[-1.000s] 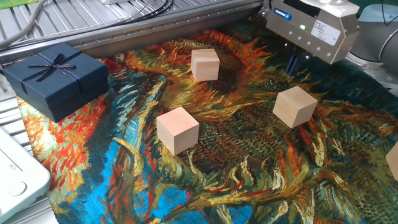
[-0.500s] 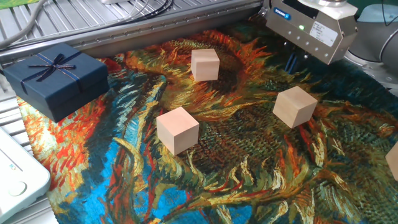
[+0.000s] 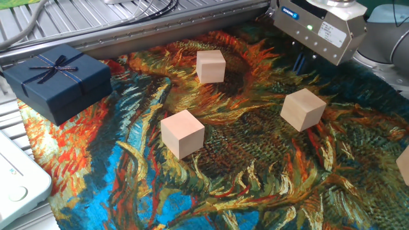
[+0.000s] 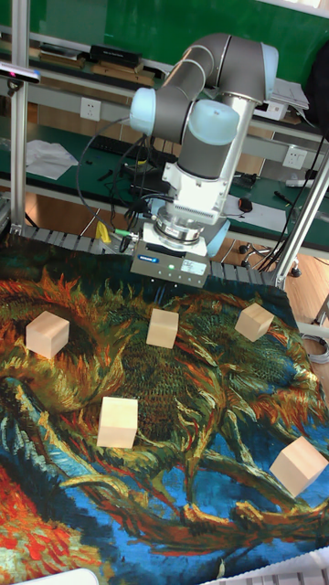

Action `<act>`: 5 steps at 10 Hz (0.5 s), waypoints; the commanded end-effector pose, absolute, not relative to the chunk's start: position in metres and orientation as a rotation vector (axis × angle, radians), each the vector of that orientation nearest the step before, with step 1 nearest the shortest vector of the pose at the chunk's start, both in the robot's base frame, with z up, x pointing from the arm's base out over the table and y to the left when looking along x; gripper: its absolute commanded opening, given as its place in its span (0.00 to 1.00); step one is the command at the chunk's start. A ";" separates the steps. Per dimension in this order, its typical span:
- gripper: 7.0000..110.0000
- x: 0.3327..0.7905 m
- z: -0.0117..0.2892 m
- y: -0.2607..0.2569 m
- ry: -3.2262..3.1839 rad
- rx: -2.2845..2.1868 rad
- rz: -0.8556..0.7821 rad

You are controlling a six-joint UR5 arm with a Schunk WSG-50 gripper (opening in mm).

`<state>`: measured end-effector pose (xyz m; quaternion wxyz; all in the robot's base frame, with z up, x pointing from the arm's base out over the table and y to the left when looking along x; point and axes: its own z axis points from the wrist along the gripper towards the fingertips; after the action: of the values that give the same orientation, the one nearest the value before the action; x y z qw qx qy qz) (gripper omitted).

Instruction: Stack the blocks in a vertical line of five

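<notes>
Several plain beige wooden blocks lie apart on the painted cloth, none stacked. In the fixed view one block sits at the back, one in the middle, one on the right, and a cut-off one at the right edge. My gripper hovers above the cloth just behind the right block, closed and empty. In the tall fixed view the gripper hangs just behind the middle block. The others lie at the left, right, front and front right.
A dark blue gift box with a ribbon stands at the cloth's left corner. A white device lies at the near left. A metal rail with cables runs along the back. The arm's grey body rises behind the gripper.
The gripper has barely moved. The blocks have not moved.
</notes>
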<state>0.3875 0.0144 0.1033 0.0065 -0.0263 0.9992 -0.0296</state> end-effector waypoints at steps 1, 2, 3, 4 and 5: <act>0.00 0.375 0.104 0.034 3.177 -0.094 0.035; 0.00 0.385 0.104 0.026 3.139 -0.078 -0.015; 0.00 0.385 0.104 0.016 3.136 -0.139 -0.078; 0.00 0.399 0.089 0.034 3.104 -0.094 0.057; 0.00 0.402 0.057 0.043 3.103 -0.097 0.160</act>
<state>0.3902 0.0260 0.0894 0.0046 -0.0343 0.9994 0.0003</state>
